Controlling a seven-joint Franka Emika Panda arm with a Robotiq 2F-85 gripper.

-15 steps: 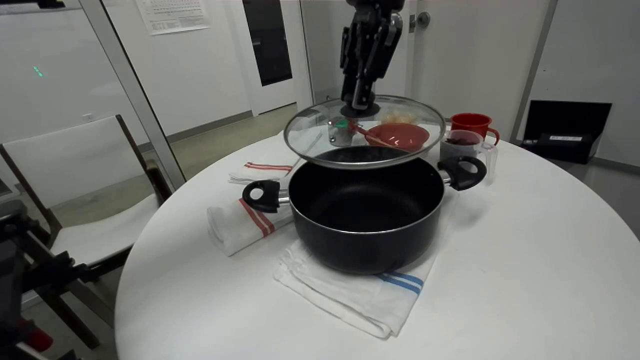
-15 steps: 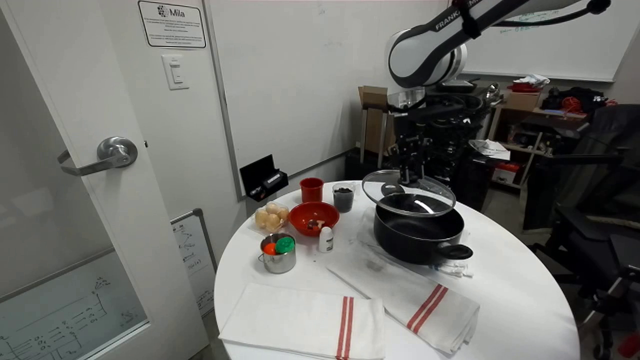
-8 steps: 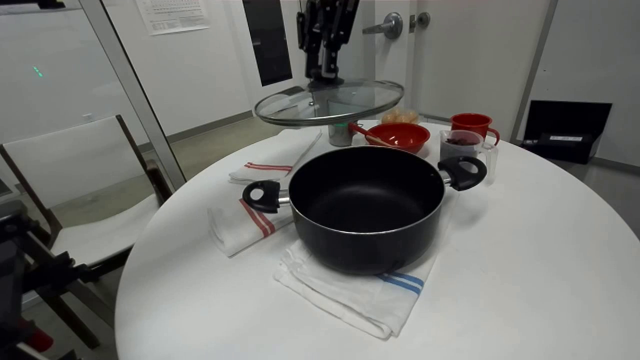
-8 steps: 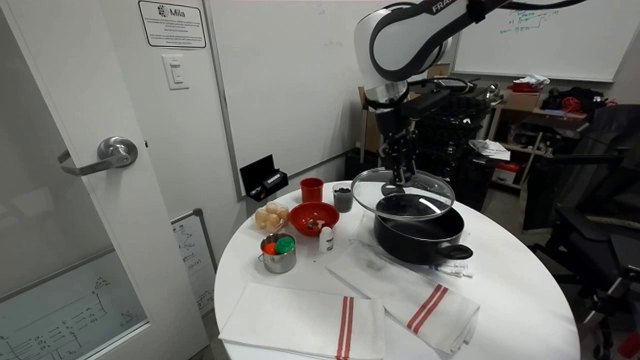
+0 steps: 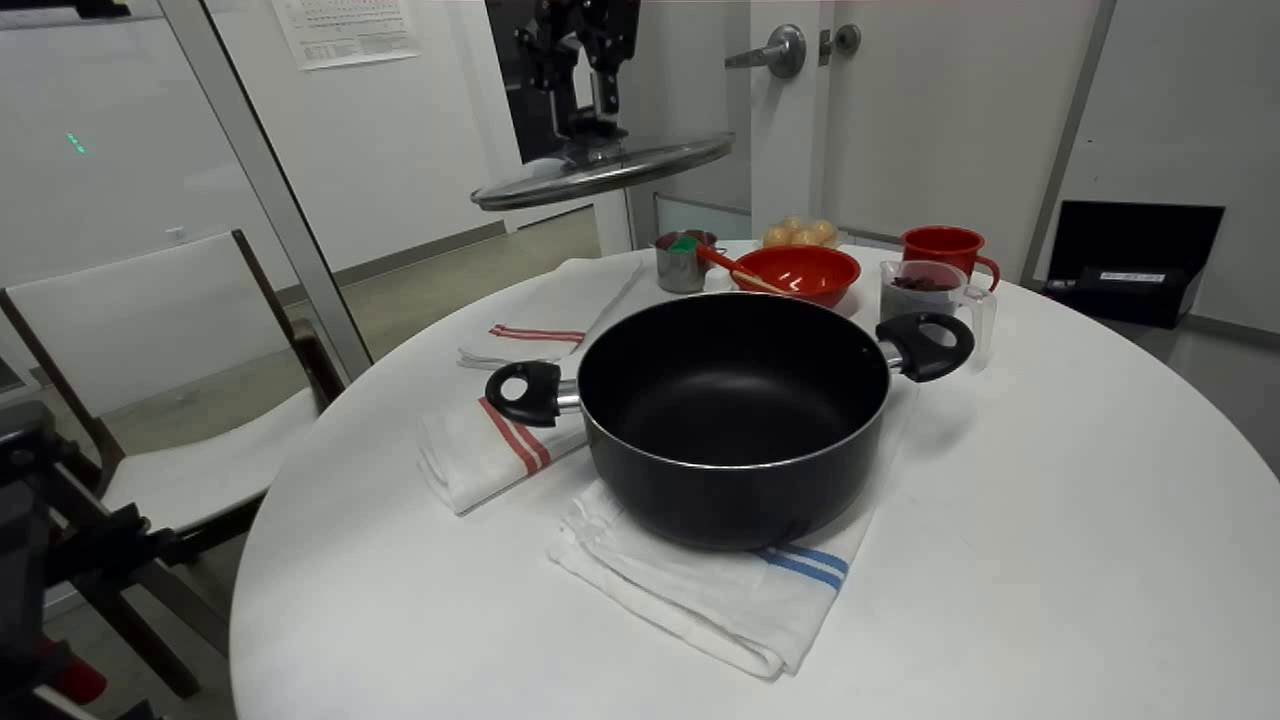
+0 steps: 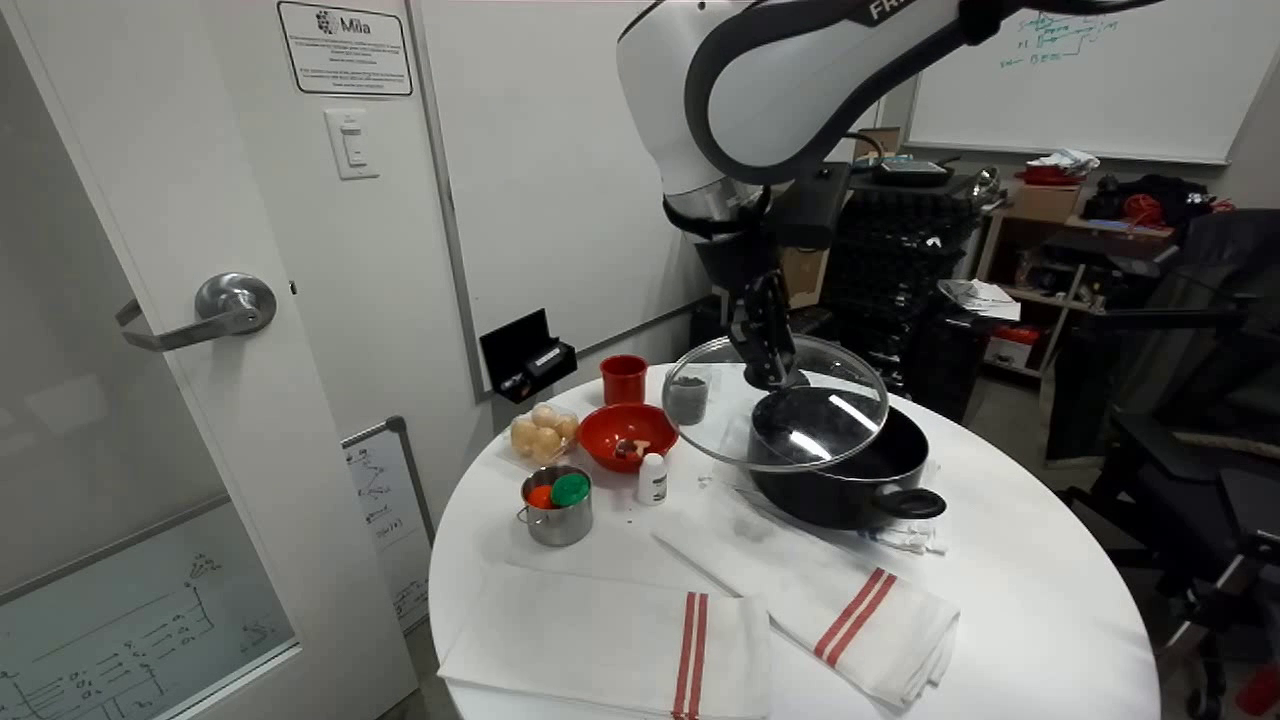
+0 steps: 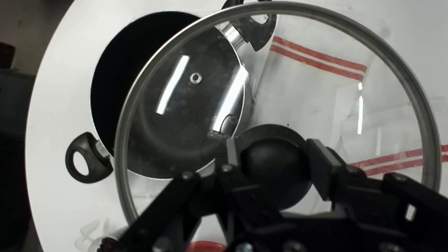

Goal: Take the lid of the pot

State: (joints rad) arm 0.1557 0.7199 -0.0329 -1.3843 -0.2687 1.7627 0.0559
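Observation:
The lid is a round see-through glass disc with a metal rim. It hangs in the air, slightly tilted, in an exterior view (image 5: 660, 165). It also shows in another exterior view (image 6: 715, 430) and in the wrist view (image 7: 315, 101). My gripper (image 5: 588, 125) is shut on the lid's black knob, with a finger on each side of it in the wrist view (image 7: 273, 164). The black pot (image 5: 740, 505) stands uncovered on a folded cloth, its inside empty. From the wrist, the lid overlaps only part of the pot (image 7: 129, 59).
On the white table (image 5: 1050, 560) stand a red bowl (image 5: 800, 270), steel cup (image 5: 682, 268), red mug (image 5: 940, 245) and clear measuring cup (image 5: 920, 300). Eggs (image 6: 545, 432) and a white bottle (image 6: 652, 480) stand near the bowl. Red-striped cloths (image 6: 600, 635) lie beside the pot.
The gripper has carried the lid up and away from over the pot, leftward in both exterior views. The lid's tilt has changed. The pot and the other table items have not moved.

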